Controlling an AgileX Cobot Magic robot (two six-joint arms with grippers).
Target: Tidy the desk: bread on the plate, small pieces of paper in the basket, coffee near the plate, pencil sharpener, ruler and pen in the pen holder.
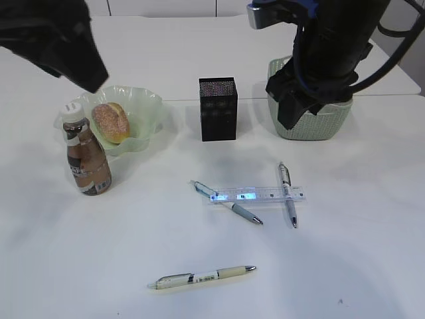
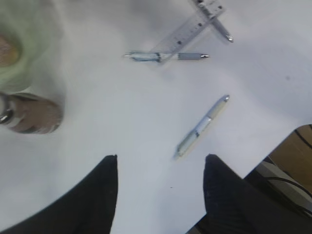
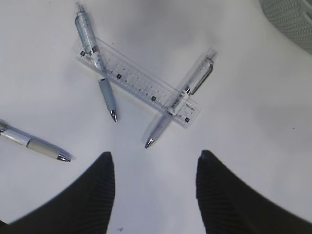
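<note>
A bread roll [image 1: 111, 122] lies on the pale green plate [image 1: 147, 106]. A coffee bottle [image 1: 86, 159] stands just in front of the plate. A clear ruler [image 1: 259, 195] lies mid-table with two pens across it, one [image 1: 226, 202] at its left end and one [image 1: 287, 194] at its right end. A third pen [image 1: 202, 276] lies nearer the front. The black pen holder [image 1: 218, 109] and green basket [image 1: 312, 123] stand behind. My left gripper [image 2: 160, 158] is open and empty, high above the table on the plate's side. My right gripper [image 3: 153, 155] is open and empty above the ruler [image 3: 139, 83]. No sharpener or paper shows.
The table's edge and a wooden floor show at the lower right of the left wrist view [image 2: 292, 161]. The right arm hangs in front of the basket in the exterior view. A seam crosses the table behind the pen holder.
</note>
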